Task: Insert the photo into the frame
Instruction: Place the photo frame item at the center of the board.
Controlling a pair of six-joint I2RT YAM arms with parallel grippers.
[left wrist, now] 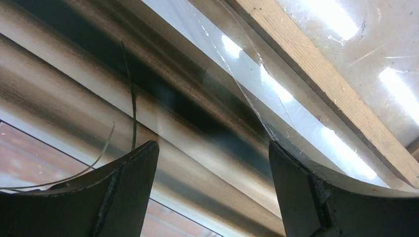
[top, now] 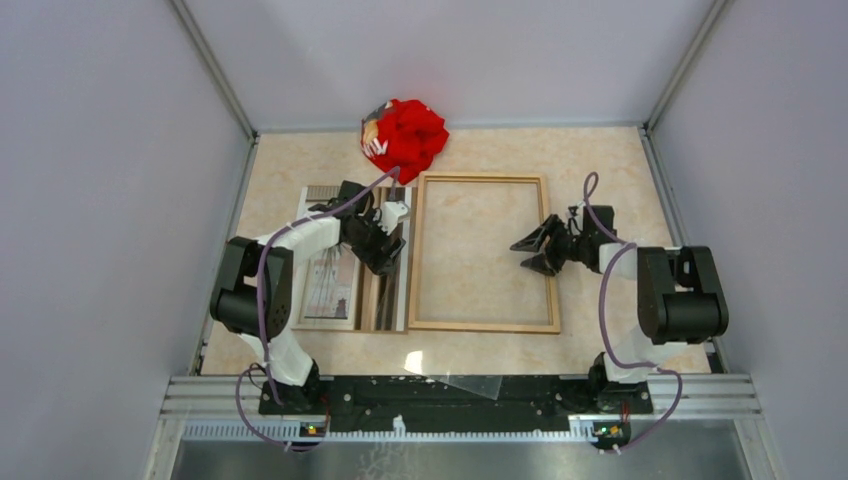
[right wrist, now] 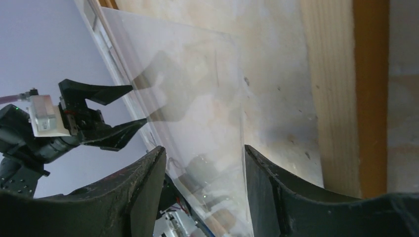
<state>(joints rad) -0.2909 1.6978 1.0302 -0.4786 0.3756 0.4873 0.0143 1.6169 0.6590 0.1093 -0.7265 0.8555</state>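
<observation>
- We see the photo [top: 330,290] lying flat and picture side up on the worktop [top: 600,160], left of the frame [top: 485,178]. Its long right edge lies just beside the frame's left rail.
- The frame lies flat mid-worktop, and the marbled surface shows through its opening. The photo lies wholly outside it.
- The left hand [left wrist: 212,145] hangs over the right strip of the photo, close to the frame's left rail.
- In its wrist view the two dark fingers [left wrist: 123,197] stand spread wide with nothing between them. Under them run the printed brown curtain folds and a thin plant strand. Beyond those come the print's white margin and the wooden rail.
- We cannot tell whether the fingertips touch the print or hover just above it.
- The right hand [right wrist: 203,148] sits at the frame's right rail, about halfway along it. Its tips point left, just inside the opening.
- Its fingers [right wrist: 128,197] are parted and pinch nothing. The photo lies across the frame's full width from this hand.
- A clear sheet [top: 455,378] lies at the near edge of the worktop, between the two arm bases.
- A crumpled red cloth [top: 405,138] rests at the far edge, near the frame's far-left corner.
</observation>
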